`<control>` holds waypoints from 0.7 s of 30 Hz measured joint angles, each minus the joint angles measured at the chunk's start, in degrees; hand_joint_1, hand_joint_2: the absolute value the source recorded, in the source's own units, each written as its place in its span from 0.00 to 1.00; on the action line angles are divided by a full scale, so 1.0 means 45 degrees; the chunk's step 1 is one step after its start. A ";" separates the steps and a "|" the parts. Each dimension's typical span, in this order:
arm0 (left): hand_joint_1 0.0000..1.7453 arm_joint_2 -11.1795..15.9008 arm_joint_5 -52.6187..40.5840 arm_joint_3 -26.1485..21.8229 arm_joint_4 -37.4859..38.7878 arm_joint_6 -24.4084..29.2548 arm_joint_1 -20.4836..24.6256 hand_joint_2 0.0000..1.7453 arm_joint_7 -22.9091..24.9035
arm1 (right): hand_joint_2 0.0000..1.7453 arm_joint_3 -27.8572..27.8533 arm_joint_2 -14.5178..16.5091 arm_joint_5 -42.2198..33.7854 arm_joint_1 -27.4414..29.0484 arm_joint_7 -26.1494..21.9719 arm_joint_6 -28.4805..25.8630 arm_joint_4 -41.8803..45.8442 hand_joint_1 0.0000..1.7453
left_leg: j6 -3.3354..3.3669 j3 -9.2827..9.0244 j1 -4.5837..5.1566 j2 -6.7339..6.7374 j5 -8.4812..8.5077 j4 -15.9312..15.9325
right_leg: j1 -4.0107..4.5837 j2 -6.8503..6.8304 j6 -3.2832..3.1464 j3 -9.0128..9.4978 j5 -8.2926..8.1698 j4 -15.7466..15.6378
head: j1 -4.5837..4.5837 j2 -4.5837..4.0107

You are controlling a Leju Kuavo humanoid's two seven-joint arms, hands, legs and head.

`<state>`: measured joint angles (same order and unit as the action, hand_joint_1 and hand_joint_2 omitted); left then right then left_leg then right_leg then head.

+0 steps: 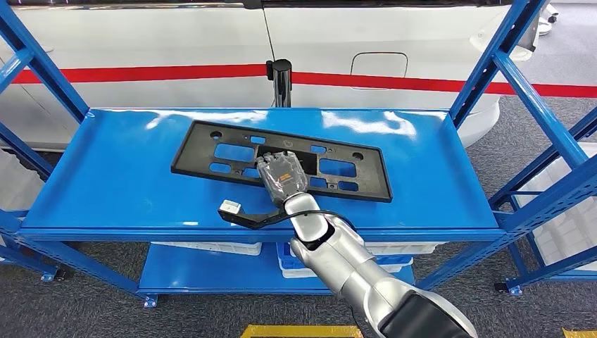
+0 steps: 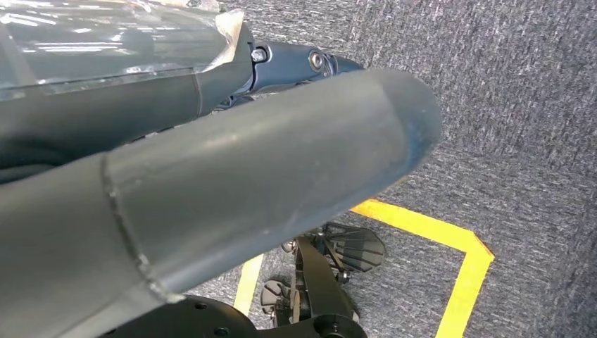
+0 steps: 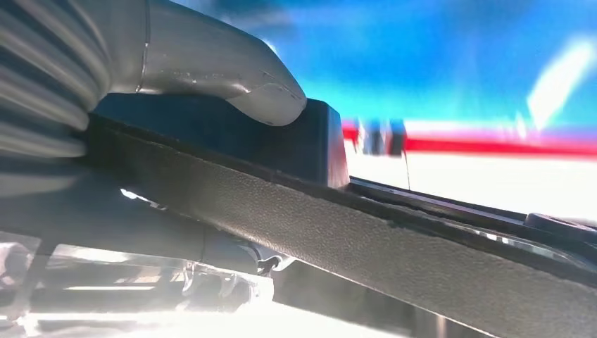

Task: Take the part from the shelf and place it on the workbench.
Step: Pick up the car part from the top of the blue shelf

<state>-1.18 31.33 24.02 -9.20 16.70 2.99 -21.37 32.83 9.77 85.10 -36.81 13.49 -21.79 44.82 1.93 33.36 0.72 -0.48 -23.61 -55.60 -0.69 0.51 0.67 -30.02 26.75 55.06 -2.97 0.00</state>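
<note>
The part, a flat black rectangular frame [image 1: 211, 151] with several cut-outs, is held above the top board of the blue shelf [image 1: 105, 176]. My right hand [image 1: 282, 176] reaches in from the front and grips the middle of the frame's near edge. In the right wrist view the grey thumb [image 3: 211, 63] presses on top of the black frame [image 3: 366, 243], whose rim runs between the thumb and the fingers below. My left hand [image 2: 232, 183] hangs over the grey carpet, its thumb stretched out and nothing in it.
Blue uprights [image 1: 493, 63] and braces flank the shelf at both sides. A white car stands behind a red barrier belt, and a black post [image 1: 279, 81] rises at the shelf's back edge. White bins [image 1: 204, 248] sit on the lower board. Yellow tape [image 2: 464, 282] marks the floor.
</note>
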 joint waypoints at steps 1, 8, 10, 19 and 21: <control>0.00 0.0000 0.0001 0.0009 0.0000 0.0006 -0.0001 0.00 -0.0019 | 1.00 -0.0108 -0.0022 -0.0373 0.0095 -0.0376 -0.0551 0.0485 1.00 | 0.0000 0.0002 -0.0002 0.0001 0.0000 0.0000 | 0.0001 0.0000 0.0000 -0.0003 0.0000 0.0000 | 0.0000 0.0000; 0.00 -0.0016 0.0113 0.0049 0.0000 0.0170 -0.0012 0.00 -0.0109 | 1.00 -0.0676 -0.0197 -0.6530 0.0835 -0.4577 -0.2691 0.4775 1.00 | -0.0002 0.0019 -0.0005 -0.0004 -0.0001 0.0001 | 0.0003 -0.0002 0.0014 -0.0018 0.0015 0.0000 | 0.0000 0.0000; 0.00 -0.0022 0.0145 0.0046 0.0000 0.0177 -0.0014 0.00 -0.0195 | 1.00 -0.0777 -0.0284 -0.9261 0.1019 -0.5802 -0.2354 0.5788 1.00 | -0.0003 0.0019 -0.0004 -0.0003 -0.0002 0.0001 | 0.0003 -0.0001 0.0022 -0.0017 0.0019 -0.0001 | 0.0000 0.0000; 0.00 -0.0034 0.0363 0.0035 0.0000 -0.0114 -0.0029 1.00 -0.0894 | 1.00 -0.1456 -0.0657 -1.8217 0.2013 -0.9416 0.0801 0.8818 1.00 | -0.0002 0.0020 0.0000 -0.0007 -0.0002 -0.0001 | 0.0001 -0.0001 0.0025 -0.0014 0.0018 -0.0001 | 0.0000 0.0000; 0.00 -0.0034 0.0363 0.0035 0.0000 -0.0175 -0.0029 1.00 -0.0924 | 1.00 -0.1522 -0.0719 -1.8471 0.2147 -0.9483 0.0940 0.9190 1.00 | -0.0002 0.0020 0.0000 -0.0005 -0.0002 -0.0001 | 0.0001 -0.0001 0.0026 -0.0016 0.0018 -0.0001 | 0.0000 0.0000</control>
<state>-1.33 32.96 24.17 -9.20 15.91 2.86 -25.53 25.98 6.54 1.98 -27.14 -29.19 -17.56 86.18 1.92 33.45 0.71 -0.51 -23.62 -55.61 -0.68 0.51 0.78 -30.09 26.83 55.05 -2.97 0.00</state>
